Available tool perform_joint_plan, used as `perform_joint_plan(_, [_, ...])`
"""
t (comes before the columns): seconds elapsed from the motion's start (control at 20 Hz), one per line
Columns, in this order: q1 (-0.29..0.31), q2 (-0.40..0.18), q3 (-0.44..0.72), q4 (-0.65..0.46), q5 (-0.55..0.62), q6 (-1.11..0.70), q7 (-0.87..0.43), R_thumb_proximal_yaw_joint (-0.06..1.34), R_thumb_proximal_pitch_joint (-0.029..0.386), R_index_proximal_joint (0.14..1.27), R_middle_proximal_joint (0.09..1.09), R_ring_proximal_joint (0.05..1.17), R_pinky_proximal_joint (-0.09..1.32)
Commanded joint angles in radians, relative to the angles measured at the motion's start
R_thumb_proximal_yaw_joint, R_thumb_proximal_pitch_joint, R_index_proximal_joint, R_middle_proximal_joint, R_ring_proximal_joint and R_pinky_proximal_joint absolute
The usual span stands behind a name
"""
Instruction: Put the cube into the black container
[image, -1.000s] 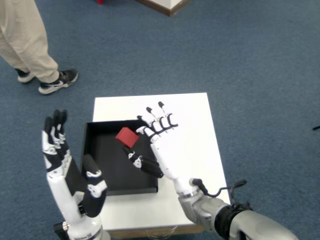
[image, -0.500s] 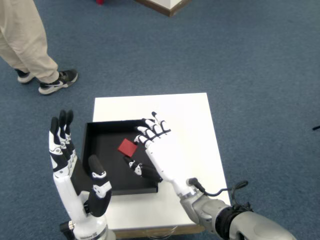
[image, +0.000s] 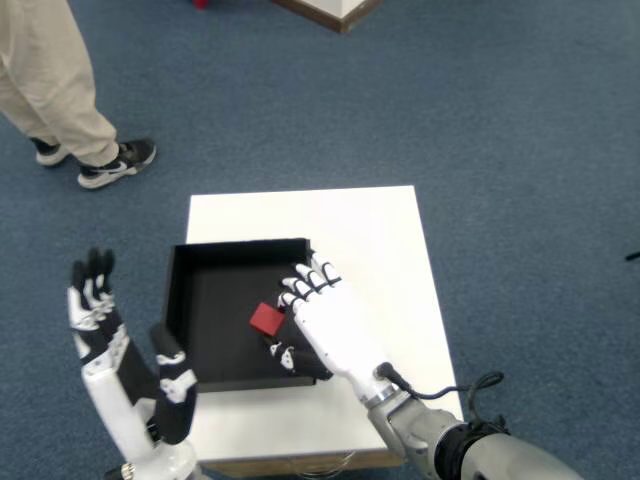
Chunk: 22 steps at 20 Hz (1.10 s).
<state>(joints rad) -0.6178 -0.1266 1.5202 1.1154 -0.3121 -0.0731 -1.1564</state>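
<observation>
The red cube is low over the floor of the black container, near its right wall. My right hand reaches in over that wall, back of the hand up. The cube sits against the palm side, between the black thumb and the index finger, and looks pinched there. The other fingers are stretched out over the container's rim. I cannot tell whether the cube touches the floor. My left hand is raised, open and apart, left of the container.
The container lies on the left half of a small white table on blue carpet. A person's legs and shoes stand at the upper left, off the table. A light board corner shows at the top.
My right hand has come down into the container, and the cube has moved with it. The left hand has dropped lower and further left.
</observation>
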Motion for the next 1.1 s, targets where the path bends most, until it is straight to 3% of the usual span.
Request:
perform_joint_plan(0.05, [-0.041,0.0,-0.02,-0.004,0.015,0.016,-0.006,1.23,0.176,1.09,0.47,0.33,0.14])
perform_joint_plan(0.25, [-0.031,0.001,-0.016,-0.004,0.019,0.014,0.009,1.22,0.173,1.09,0.47,0.33,0.15])
perform_joint_plan(0.3, [-0.03,0.001,-0.015,0.0,0.026,0.017,0.017,1.12,0.166,0.94,0.46,0.33,0.16])
perform_joint_plan(0.35, [-0.03,0.002,-0.014,0.006,0.031,0.028,0.036,0.82,0.131,0.66,0.39,0.31,0.17])
perform_joint_plan(0.4, [-0.032,0.003,-0.013,0.009,0.032,0.052,0.064,0.56,0.086,0.5,0.31,0.26,0.17])
perform_joint_plan(0.45, [-0.034,0.004,-0.012,0.005,0.035,0.072,0.084,0.46,0.067,0.45,0.28,0.23,0.15])
perform_joint_plan(0.75, [-0.037,0.001,-0.017,-0.069,0.05,0.13,0.107,0.39,0.057,0.44,0.25,0.21,0.12])
perform_joint_plan(1.1, [-0.036,-0.001,-0.019,-0.075,0.058,0.135,0.102,0.32,0.055,0.46,0.25,0.21,0.12])
